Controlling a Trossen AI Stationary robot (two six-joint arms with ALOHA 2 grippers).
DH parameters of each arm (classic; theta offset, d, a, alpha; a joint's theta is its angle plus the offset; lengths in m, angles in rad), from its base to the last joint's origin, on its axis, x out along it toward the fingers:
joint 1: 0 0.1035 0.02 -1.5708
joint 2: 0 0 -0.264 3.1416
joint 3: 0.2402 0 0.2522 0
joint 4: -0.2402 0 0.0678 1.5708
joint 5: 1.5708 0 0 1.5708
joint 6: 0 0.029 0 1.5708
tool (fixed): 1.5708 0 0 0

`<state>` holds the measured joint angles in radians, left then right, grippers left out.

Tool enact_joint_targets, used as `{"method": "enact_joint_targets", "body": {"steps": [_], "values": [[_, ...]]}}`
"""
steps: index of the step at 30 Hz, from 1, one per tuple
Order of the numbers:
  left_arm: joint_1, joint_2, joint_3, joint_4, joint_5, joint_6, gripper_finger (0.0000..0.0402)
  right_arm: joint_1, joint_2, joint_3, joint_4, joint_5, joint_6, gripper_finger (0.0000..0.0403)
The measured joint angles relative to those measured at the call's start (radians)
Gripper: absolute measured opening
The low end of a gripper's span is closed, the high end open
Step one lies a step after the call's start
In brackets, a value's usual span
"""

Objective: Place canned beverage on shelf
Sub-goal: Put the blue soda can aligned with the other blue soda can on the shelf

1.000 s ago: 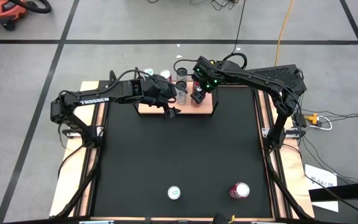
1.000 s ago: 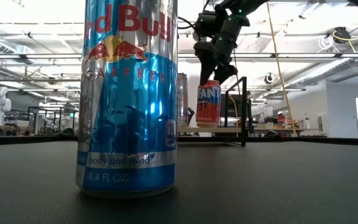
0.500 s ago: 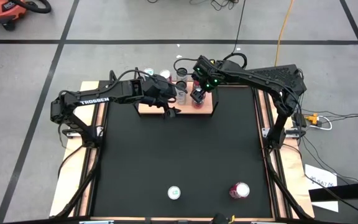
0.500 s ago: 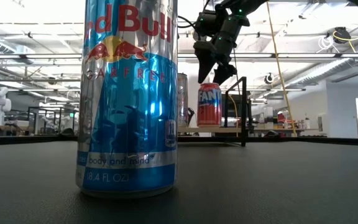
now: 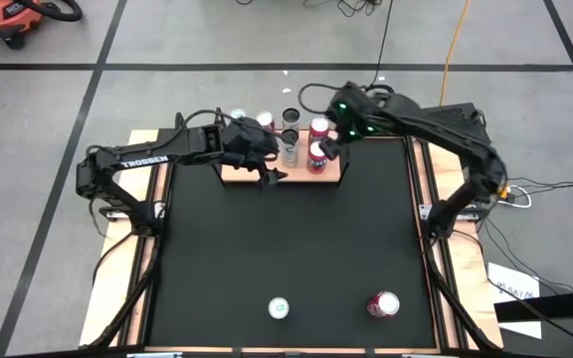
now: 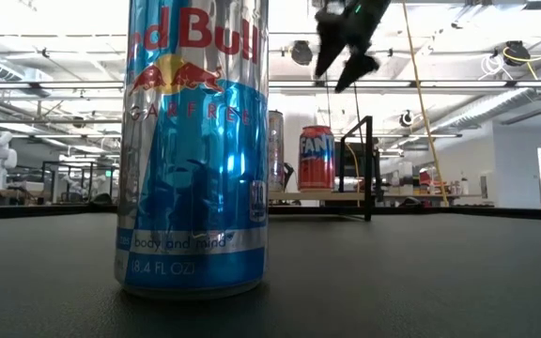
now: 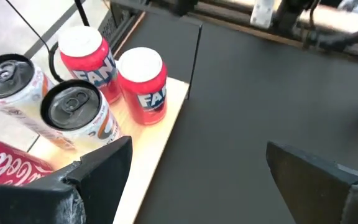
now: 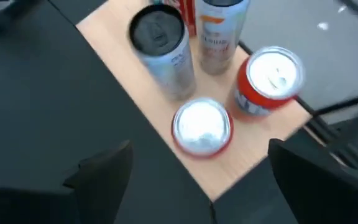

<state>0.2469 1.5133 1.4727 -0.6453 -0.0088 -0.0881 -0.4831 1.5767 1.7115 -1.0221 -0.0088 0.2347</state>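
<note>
Two red Fanta cans [image 5: 316,156] stand upright on the shelf [image 5: 332,171], at about twelve o'clock on the table [image 5: 286,239]. One sits near the front edge, and the right gripper [image 6: 344,58] hangs above it, fingers spread and empty. The left gripper [image 7: 191,165] hovers at the shelf's nine o'clock end, jaws open and empty. Judging by the task, a straight upward retreat is wisest, clear of the can tops, before reaching for the can [image 5: 383,303] at five o'clock.

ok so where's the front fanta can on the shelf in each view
high: front fanta can, right end of shelf
low: can right of centre, on shelf
left wrist: can upper left
right wrist: can at centre
landmark: light-wood shelf under it
</note>
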Motion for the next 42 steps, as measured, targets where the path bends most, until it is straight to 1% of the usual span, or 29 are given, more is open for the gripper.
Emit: {"method": "enact_joint_targets", "body": {"steps": [4, 8, 12, 15, 17, 22, 24, 28, 31, 34, 38, 40, 42], "values": [[-0.025, -0.038, 0.0, 0.043, -0.004, -0.038, 0.0366, 0.082, -0.099, 0.0, -0.088, 0.061, 0.024, 0.0357], [-0.096, -0.078, 0.001, 0.129, -0.032, -0.041, 0.0366, 0.193, -0.168, 0.0, -0.128, 0.089, 0.087, 0.0349], [-0.174, -0.084, 0.001, 0.212, -0.098, -0.083, 0.0366, 0.304, -0.213, 0.0, -0.151, 0.097, 0.166, 0.0341], [-0.238, -0.081, 0.001, 0.254, -0.14, -0.113, 0.0366, 0.402, -0.227, 0.0, -0.185, 0.152, 0.233, 0.034], [-0.284, -0.075, 0.001, 0.266, -0.193, -0.143, 0.0366, 0.474, -0.225, -0.001, -0.219, 0.191, 0.274, 0.034], [-0.443, -0.073, -0.006, 0.261, -0.43, -0.23, 0.0366, 0.644, -0.212, -0.023, -0.238, 0.275, 0.38, 0.034], [-0.516, -0.073, -0.006, 0.238, -0.491, -0.277, 0.0366, 0.699, -0.205, -0.036, -0.223, 0.316, 0.42, 0.034], [-0.628, -0.063, -0.007, 0.178, -0.519, -0.367, 0.0366, 0.786, -0.193, -0.058, -0.156, 0.382, 0.509, 0.034], [-0.687, -0.042, -0.008, 0.114, -0.565, -0.418, 0.0366, 0.848, -0.19, -0.079, -0.089, 0.465, 0.589, 0.034], [-0.728, -0.025, -0.008, 0.117, -0.609, -0.454, 0.0366, 0.909, -0.183, -0.1, -0.047, 0.553, 0.669, 0.034], [-0.799, -0.006, -0.008, 0.111, -0.66, -0.457, 0.0366, 0.998, -0.133, -0.107, -0.052, 0.655, 0.758, 0.034], [-0.843, -0.003, -0.008, 0.069, -0.711, -0.487, 0.0366, 1.034, -0.099, -0.108, -0.053, 0.68, 0.798, 0.034], [-0.89, -0.004, -0.008, 0.003, -0.75, -0.549, 0.0366, 1.059, -0.066, -0.108, -0.044, 0.681, 0.843, 0.034]]}}
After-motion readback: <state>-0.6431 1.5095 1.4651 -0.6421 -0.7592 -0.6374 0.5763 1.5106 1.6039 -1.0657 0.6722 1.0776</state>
